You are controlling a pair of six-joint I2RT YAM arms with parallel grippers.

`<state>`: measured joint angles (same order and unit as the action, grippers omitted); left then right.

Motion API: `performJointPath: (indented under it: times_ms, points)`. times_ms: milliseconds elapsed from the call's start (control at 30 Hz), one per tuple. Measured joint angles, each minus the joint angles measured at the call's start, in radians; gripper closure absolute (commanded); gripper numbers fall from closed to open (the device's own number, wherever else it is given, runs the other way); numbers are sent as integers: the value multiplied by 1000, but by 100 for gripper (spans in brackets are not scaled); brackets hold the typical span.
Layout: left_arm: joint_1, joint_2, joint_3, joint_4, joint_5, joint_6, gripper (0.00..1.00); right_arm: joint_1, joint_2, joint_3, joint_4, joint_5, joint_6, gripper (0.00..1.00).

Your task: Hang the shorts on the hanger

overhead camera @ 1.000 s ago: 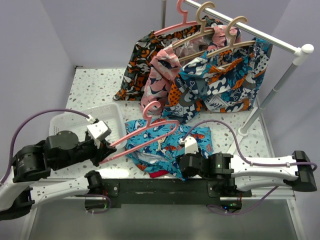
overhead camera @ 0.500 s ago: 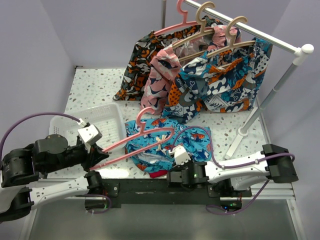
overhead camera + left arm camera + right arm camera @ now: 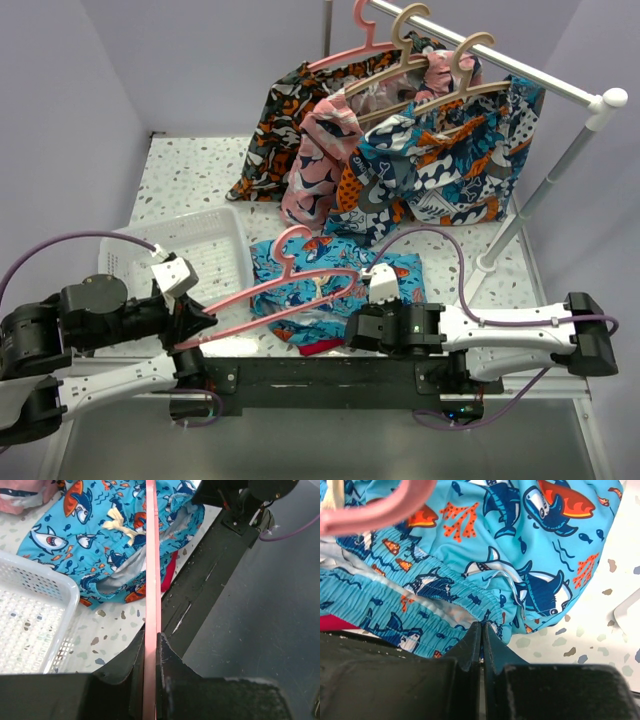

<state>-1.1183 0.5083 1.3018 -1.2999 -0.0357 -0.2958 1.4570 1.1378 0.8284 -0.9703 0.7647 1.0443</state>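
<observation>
Left tool (image 3: 151, 640) grips one arm of the pink hanger (image 3: 152, 555), which reaches over the shorts (image 3: 520, 540). Right tool (image 3: 482, 627) is clenched at their near elastic edge; any pinched fabric is unclear. Shorts lie crumpled on the table (image 3: 190, 170), beside a white basket (image 3: 215, 225).

Left arm (image 3: 90, 322) raised and right arm (image 3: 500, 328) low, pointing inward; left fingers (image 3: 168, 656) narrowly apart, right fingers (image 3: 469, 641) together.

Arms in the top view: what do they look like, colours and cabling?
The left arm and right arm have white links and bulky black joints. A purple cable loops over each, and a white camera block sits on each wrist. The right one shows a green light.
</observation>
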Motion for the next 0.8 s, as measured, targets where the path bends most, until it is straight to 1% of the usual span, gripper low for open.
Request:
performJointPath:
  times_ms: [167, 500, 800]
  points:
    - [1, -2, -41, 0, 43, 1, 100, -27, -12, 1, 1, -1, -9, 100]
    - [1, -13, -63, 10, 96, 8, 100, -68, -26, 15, -3, 0, -14, 100]
    - [0, 5, -66, 30, 111, 31, 100, -86, -26, 87, -15, 6, -37, 100]
